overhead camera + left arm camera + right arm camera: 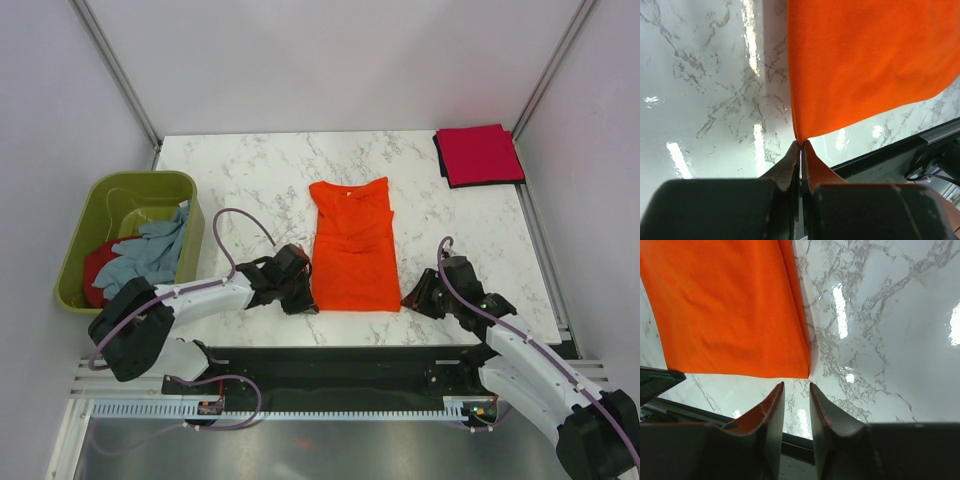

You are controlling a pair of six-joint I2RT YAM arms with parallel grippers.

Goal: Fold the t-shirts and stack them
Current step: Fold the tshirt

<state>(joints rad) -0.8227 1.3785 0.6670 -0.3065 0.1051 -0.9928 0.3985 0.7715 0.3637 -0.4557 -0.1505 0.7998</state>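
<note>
An orange t-shirt (350, 245), folded into a long strip, lies flat in the middle of the marble table (250, 170). My left gripper (307, 299) sits at its near left corner. In the left wrist view the jaws are pressed together with the corner of the orange t-shirt (865, 60) pinched at their tips, so the left gripper (801, 143) is shut on it. My right gripper (409, 299) rests just off the near right corner. In the right wrist view the right gripper (796, 385) is open and holds nothing, and the orange t-shirt (730, 310) ends just beyond its tips.
A folded crimson t-shirt (478, 153) lies at the back right corner. At the left, an olive-green tub (130, 178) holds a crumpled grey-blue t-shirt (150, 255) and a red t-shirt (97, 268). The table's near edge runs just on the near side of both grippers.
</note>
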